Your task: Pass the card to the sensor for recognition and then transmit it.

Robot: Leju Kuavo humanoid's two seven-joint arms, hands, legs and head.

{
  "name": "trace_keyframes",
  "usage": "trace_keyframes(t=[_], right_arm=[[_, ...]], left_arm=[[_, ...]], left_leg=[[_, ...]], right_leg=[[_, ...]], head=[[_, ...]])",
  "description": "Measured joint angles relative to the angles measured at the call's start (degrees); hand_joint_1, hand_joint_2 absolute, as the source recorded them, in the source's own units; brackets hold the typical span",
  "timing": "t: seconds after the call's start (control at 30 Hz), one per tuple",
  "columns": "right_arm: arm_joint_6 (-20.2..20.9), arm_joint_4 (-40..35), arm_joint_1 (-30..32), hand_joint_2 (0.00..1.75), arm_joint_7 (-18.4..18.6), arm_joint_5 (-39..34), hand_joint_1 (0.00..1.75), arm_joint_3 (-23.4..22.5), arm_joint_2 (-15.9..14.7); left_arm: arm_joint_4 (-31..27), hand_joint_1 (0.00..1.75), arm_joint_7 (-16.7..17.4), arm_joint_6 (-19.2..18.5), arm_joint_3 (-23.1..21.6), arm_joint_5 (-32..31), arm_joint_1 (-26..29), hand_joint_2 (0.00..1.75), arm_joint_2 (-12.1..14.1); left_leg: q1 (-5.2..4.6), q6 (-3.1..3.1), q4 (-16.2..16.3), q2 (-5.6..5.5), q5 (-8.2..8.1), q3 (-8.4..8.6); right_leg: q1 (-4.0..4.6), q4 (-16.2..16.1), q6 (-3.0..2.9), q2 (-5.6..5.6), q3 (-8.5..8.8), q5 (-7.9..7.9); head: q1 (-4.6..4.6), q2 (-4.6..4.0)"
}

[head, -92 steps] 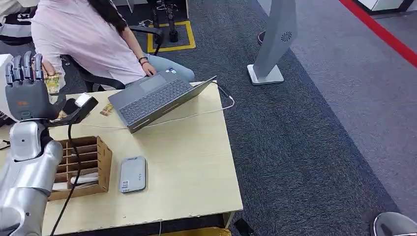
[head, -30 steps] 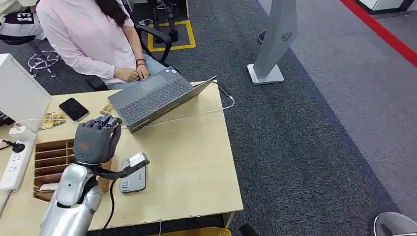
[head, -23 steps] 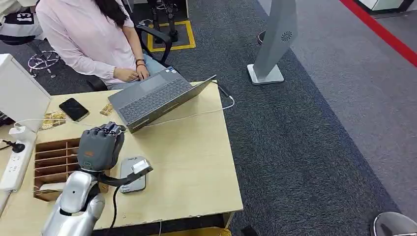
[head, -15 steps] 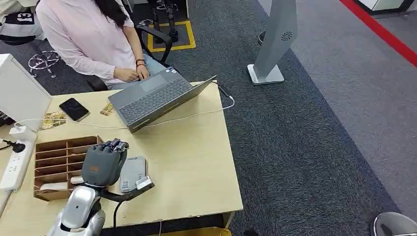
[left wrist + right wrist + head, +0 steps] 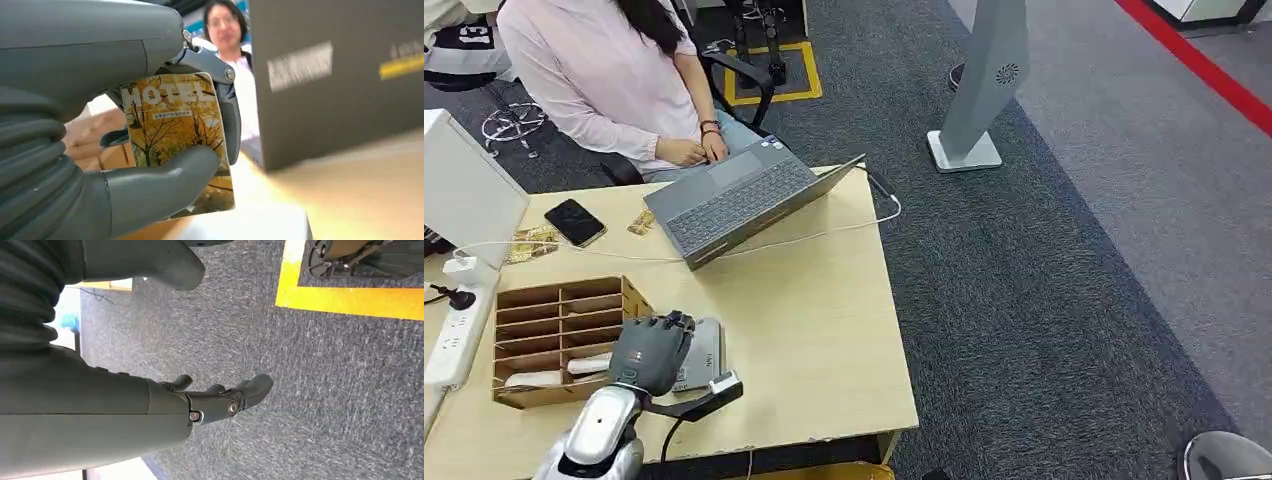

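Note:
My left hand point(image 5: 652, 352) hovers low over the grey card sensor point(image 5: 702, 352) near the table's front edge, covering only its left part. In the left wrist view that hand point(image 5: 90, 150) pinches a yellow card point(image 5: 177, 130) printed with autumn trees and the word HOTEL between thumb and fingers, just above the pale sensor top point(image 5: 250, 225). My right hand point(image 5: 215, 400) hangs over grey carpet, fingers loosely apart, holding nothing.
A wooden slotted card box point(image 5: 554, 335) stands just left of the sensor. An open laptop point(image 5: 739, 200) with a person point(image 5: 604, 80) beside it sits at the table's far side. A phone point(image 5: 574, 220), a power strip point(image 5: 449, 335) and a cable lie at left.
My left hand came down from high at the left, carrying the card across the card box, and now hovers over the sensor at the table's front.

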Motion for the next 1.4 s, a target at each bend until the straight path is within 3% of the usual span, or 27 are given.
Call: trace_keyframes(t=[0.1,0.3,0.6,0.73,0.83,0.97,1.2,1.4], right_arm=[[0.33,0.00,-0.11,1.75,1.03,-0.15,0.00,0.00,0.00],[0.85,-0.02,-0.29,1.75,1.20,-0.15,0.00,0.00,0.00],[1.18,0.00,-0.45,1.75,1.22,-0.50,0.00,0.02,0.06],[1.16,-0.02,-0.45,1.75,1.18,-0.70,0.00,0.02,0.06],[0.94,0.00,-0.44,1.75,1.11,-0.79,0.00,0.13,0.06],[0.72,0.00,-0.59,1.75,1.14,-0.55,0.00,0.50,0.06],[0.44,0.00,-0.97,1.75,1.20,-0.11,0.00,1.57,0.06],[0.92,0.00,-1.25,1.75,1.46,0.02,0.00,2.01,-0.02]], left_arm=[[8.04,1.75,0.83,-4.05,-1.79,-1.44,-2.09,1.75,-1.18],[11.09,1.75,-0.22,-5.53,-2.73,-0.15,-3.89,1.75,-1.49],[12.29,1.75,-0.35,-4.42,-3.02,0.57,-4.59,1.75,-1.47],[12.12,1.75,1.31,-0.61,-3.08,0.00,-4.63,1.75,-1.49],[8.81,1.75,2.32,5.16,-3.08,-0.50,-4.56,1.75,-1.38],[1.35,1.75,-0.04,8.80,-3.06,2.27,-4.15,1.75,-1.05],[-6.61,1.75,-1.86,12.59,-2.25,4.06,-2.74,1.75,-0.39],[-8.45,1.75,-2.27,13.22,-0.36,5.27,-3.03,1.75,0.09]], left_leg=[[0.00,0.00,0.00,0.01,0.00,0.00],[0.00,0.00,0.00,-0.02,0.00,0.02],[0.00,0.00,0.00,-0.02,0.01,0.04],[0.00,0.00,0.00,-0.01,0.01,0.04],[0.00,0.00,0.00,-0.04,0.02,0.00],[0.00,0.00,0.00,-0.06,0.01,-0.03],[0.01,0.00,0.00,-0.09,0.00,-0.04],[0.01,0.00,0.00,-0.09,0.02,-0.03]], right_leg=[[0.00,0.00,0.00,0.01,-0.01,0.00],[0.00,0.00,0.00,-0.03,0.05,0.00],[0.00,0.01,0.00,-0.04,0.07,0.00],[0.00,0.01,0.00,-0.03,0.05,0.01],[0.00,0.01,0.00,-0.08,0.04,0.01],[0.00,0.01,0.00,-0.09,0.04,0.01],[0.01,0.01,0.00,-0.13,0.03,0.00],[0.01,0.01,0.00,-0.11,0.03,0.00]], head=[[0.00,0.00],[0.00,0.00],[0.00,0.00],[0.02,0.00],[0.02,0.00],[0.00,0.00],[0.00,0.00],[0.00,0.00]])
